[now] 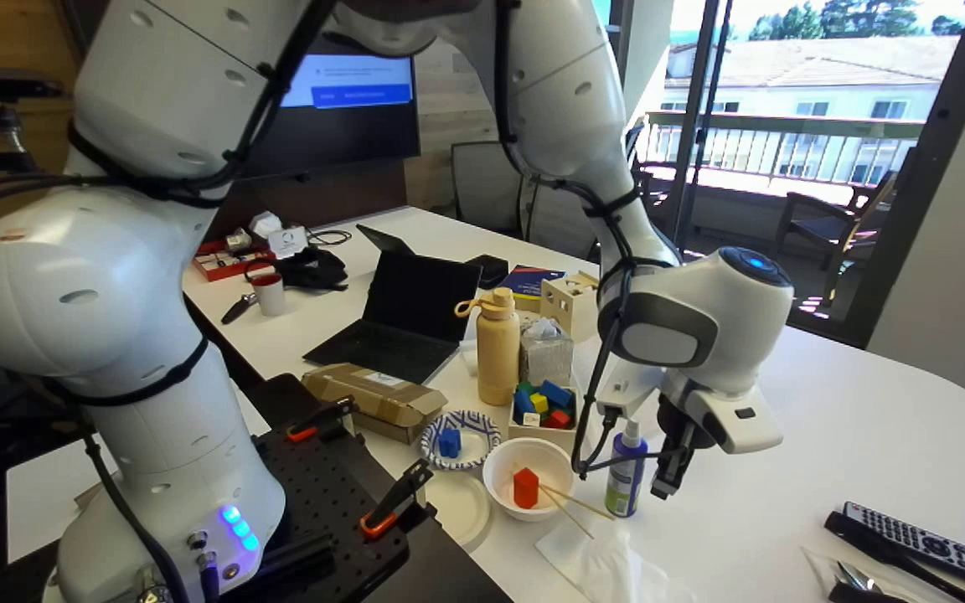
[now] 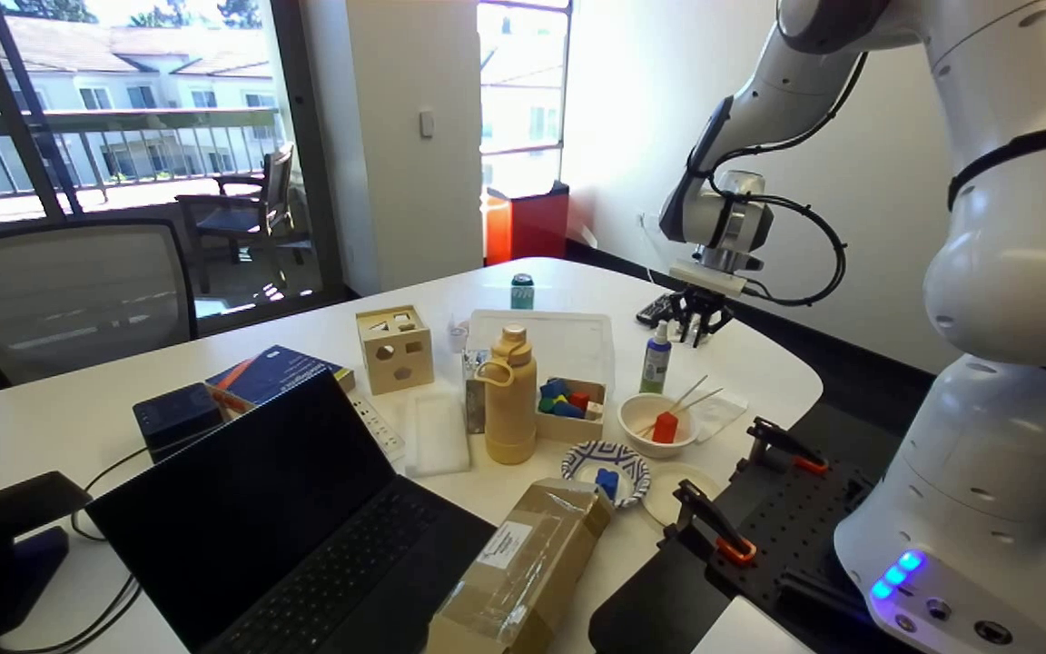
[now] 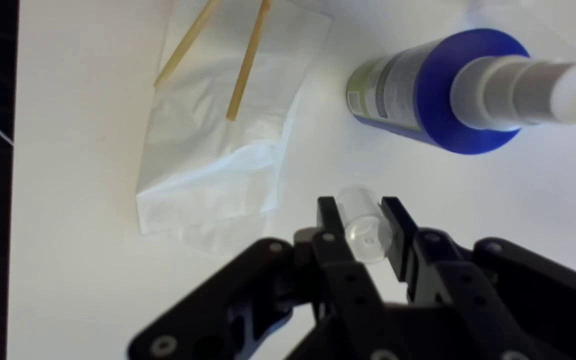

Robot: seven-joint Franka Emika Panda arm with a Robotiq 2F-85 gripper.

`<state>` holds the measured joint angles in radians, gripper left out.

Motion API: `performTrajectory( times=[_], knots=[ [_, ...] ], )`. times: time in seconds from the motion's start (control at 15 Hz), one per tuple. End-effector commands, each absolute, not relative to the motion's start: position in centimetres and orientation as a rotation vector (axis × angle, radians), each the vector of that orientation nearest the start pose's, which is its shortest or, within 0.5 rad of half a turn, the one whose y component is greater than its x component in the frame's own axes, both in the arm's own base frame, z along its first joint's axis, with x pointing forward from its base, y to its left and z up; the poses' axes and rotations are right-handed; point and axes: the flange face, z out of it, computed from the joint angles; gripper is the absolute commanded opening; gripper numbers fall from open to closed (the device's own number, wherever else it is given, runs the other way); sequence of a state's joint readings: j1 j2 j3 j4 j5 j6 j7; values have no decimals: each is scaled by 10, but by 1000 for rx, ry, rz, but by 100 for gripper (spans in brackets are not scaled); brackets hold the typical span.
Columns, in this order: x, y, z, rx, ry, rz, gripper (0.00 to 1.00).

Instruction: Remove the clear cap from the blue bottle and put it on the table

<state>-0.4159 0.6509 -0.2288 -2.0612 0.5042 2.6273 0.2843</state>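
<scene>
Shot over a glossy white desk [image 1: 851, 402], with a balcony railing [image 1: 784, 126] in the background; found the claw [image 3: 360, 212] clamped on the clear cap [image 3: 368, 237] in the wrist view, off the blue bottle [image 3: 438, 100] and near it; noted bottle upright in both exterior views, white nozzle [image 3: 523, 92] bare; judged removal done, placing not yet; could not tell height over the desk, nor exact tilt of the cap; rated a slip as top risk: tiny, smooth, rounded, so apt to squirt out under too hard a squeeze, or to topple and roll if let go too high or askew; flagged the contact as easy to misjudge, being see-through against white, hence possible pressing into the desk; suspected a knock to the bottle from any swing that way; also marked the crumpled wrapper [image 3: 208, 160] nearby, with wooden sticks [image 3: 248, 60] reaching over it, as an uneven landing likely to tip the cap.
</scene>
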Motion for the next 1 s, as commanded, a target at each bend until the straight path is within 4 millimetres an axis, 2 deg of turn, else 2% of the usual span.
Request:
performTrajectory(
  times=[0.0,0.33,0.53,0.8,0.87,0.93],
  knots=[
    [472,-373,71,-2333,1968,44,6],
    [500,-385,32,-2290,2048,44,6],
    [515,-387,16,-2283,2066,39,6],
    [525,-388,-3,-2267,2087,42,6],
    [526,-389,-7,-2259,2093,43,51],
    [528,-389,-9,-2254,2098,41,54]
  ],
)
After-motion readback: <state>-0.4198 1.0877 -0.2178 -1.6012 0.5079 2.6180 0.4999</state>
